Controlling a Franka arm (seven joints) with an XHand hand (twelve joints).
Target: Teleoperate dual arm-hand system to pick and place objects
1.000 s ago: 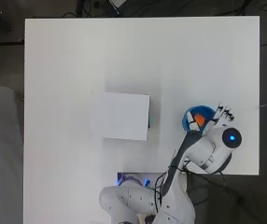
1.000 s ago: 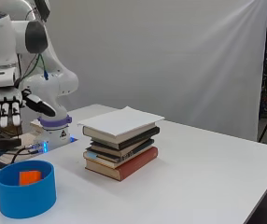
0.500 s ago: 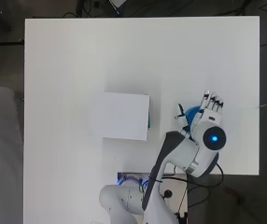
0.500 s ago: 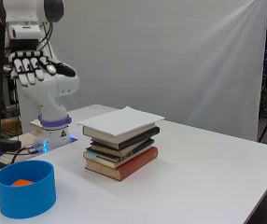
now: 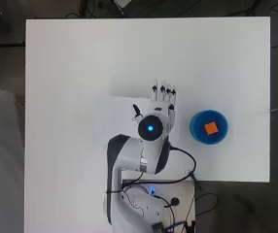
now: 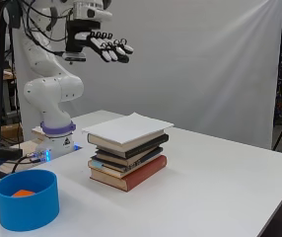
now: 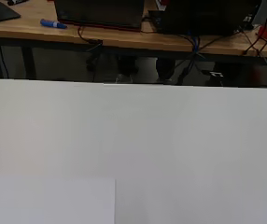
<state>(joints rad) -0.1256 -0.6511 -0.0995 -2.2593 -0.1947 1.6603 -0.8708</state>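
The hand [image 6: 99, 45] had swung away from the blue bowl [image 5: 209, 127] and now hung high over the books [image 6: 128, 155], with its fingers [image 5: 163, 94] straight, spread and holding nothing. A second before, it had hovered right above the bowl; half a second before, it was already lifting off toward 9 o'clock in the overhead view. The orange block [image 5: 210, 128] lay inside the bowl, at 3 o'clock from the hand and well apart from it. The bowl stood on the counter [image 5: 80, 73] near its 3 o'clock edge. That suggested the block had been dropped and this placement was done. The next pick probably lay elsewhere, perhaps at the books.
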